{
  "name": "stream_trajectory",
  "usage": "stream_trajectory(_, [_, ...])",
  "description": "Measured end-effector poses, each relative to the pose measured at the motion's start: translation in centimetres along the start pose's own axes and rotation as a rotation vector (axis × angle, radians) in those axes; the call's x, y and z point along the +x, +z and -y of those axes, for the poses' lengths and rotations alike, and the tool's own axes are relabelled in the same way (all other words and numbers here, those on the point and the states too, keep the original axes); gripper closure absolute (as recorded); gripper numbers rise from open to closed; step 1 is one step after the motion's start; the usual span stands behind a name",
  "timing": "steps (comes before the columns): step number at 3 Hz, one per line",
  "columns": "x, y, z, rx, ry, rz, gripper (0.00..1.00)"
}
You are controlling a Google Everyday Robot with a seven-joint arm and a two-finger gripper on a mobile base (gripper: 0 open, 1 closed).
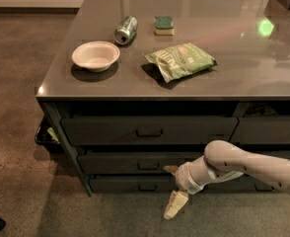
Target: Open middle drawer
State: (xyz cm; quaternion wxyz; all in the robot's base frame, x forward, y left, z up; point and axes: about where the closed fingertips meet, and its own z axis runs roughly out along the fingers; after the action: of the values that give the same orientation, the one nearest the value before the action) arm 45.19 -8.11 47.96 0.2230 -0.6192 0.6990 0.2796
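middle drawer (115, 162): appears shut, flush in the stack, up and left of the gripper (174, 186). loop handle (148, 165): just left of the upper fingertip, not yet hooked. gripper: low at the cabinet front, spread wide apart, holding nothing. advised: shift left, straddle the handle bar, close firmly, pull straight out and level to avoid slipping off. bottom drawer (120, 184) directly left. bowl (95, 56), can (126, 29), chip bag (180, 60) far above, uninvolved.

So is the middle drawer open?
Shut. The middle drawer looks flush with the top drawer and bottom drawer. The open gripper hovers just right of its handle.
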Motion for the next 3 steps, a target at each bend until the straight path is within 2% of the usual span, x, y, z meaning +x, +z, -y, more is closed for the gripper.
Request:
stream_trajectory(1, [1.3, -0.7, 1.0, 0.062, -0.008, -0.015, 0.0])
stream_trajectory(3, [3.5, -6.0, 4.3, 0.325, -0.043, -0.118, 0.0])
